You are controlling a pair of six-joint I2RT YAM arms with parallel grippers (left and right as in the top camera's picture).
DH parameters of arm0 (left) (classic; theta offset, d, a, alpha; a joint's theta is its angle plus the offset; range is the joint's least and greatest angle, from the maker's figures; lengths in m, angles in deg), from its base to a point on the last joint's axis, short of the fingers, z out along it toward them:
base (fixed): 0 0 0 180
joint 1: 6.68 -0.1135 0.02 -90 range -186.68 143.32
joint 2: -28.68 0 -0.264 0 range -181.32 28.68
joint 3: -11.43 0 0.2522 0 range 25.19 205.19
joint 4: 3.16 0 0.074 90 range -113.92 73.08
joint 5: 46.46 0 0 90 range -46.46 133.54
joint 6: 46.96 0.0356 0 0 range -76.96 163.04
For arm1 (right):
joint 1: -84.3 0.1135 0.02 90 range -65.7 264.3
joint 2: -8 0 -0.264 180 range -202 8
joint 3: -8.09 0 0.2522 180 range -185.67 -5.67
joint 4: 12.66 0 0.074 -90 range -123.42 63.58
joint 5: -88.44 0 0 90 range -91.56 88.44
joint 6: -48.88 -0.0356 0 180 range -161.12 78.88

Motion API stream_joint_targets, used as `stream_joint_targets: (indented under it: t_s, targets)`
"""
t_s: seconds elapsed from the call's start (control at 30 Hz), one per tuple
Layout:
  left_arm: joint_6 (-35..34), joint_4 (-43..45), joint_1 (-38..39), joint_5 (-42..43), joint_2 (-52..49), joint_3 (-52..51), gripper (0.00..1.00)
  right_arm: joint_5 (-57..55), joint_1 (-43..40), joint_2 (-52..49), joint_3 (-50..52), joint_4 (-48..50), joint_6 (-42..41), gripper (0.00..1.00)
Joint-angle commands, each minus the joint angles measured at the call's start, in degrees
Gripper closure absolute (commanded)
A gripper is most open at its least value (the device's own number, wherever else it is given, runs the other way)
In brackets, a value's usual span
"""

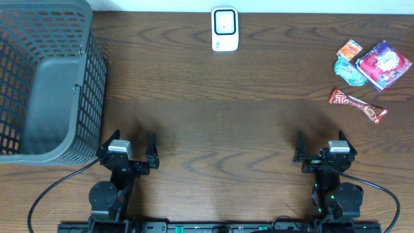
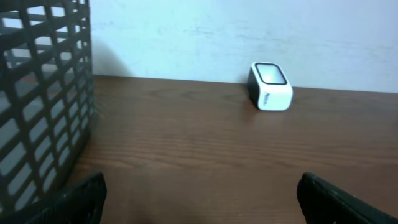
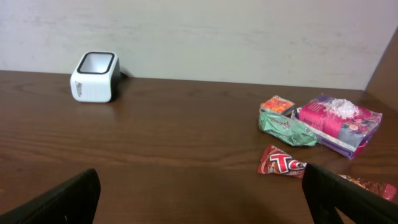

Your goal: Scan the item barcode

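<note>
A white barcode scanner (image 1: 224, 29) stands at the table's far middle edge; it also shows in the left wrist view (image 2: 270, 86) and the right wrist view (image 3: 95, 76). Several snack items lie at the far right: a red candy bar (image 1: 357, 105) (image 3: 287, 163), a green packet (image 1: 349, 71) (image 3: 287, 129), a small orange packet (image 1: 350, 49) (image 3: 277, 105) and a purple-pink pack (image 1: 384, 64) (image 3: 341, 122). My left gripper (image 1: 129, 144) (image 2: 201, 199) is open near the front left, holding nothing. My right gripper (image 1: 321, 144) (image 3: 202, 196) is open near the front right, empty, well short of the items.
A large dark grey mesh basket (image 1: 45, 84) (image 2: 37, 106) fills the left side of the wooden table (image 1: 213, 123), just beyond my left gripper. A white wall rises behind the scanner.
</note>
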Motion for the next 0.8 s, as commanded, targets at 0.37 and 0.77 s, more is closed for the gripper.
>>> stream_joint_targets:
  t_s: [0.37,0.77]
  targets:
    - [1.81,-2.82,-0.28,-4.04,0.55,-0.79,0.02,0.07,-0.61,0.31,0.09,-0.24,0.68,0.01]
    - [4.46,-2.89,-0.26,-4.02,0.55,-0.79,0.02,0.09,-0.61,0.31,0.09,-0.24,0.68,0.01]
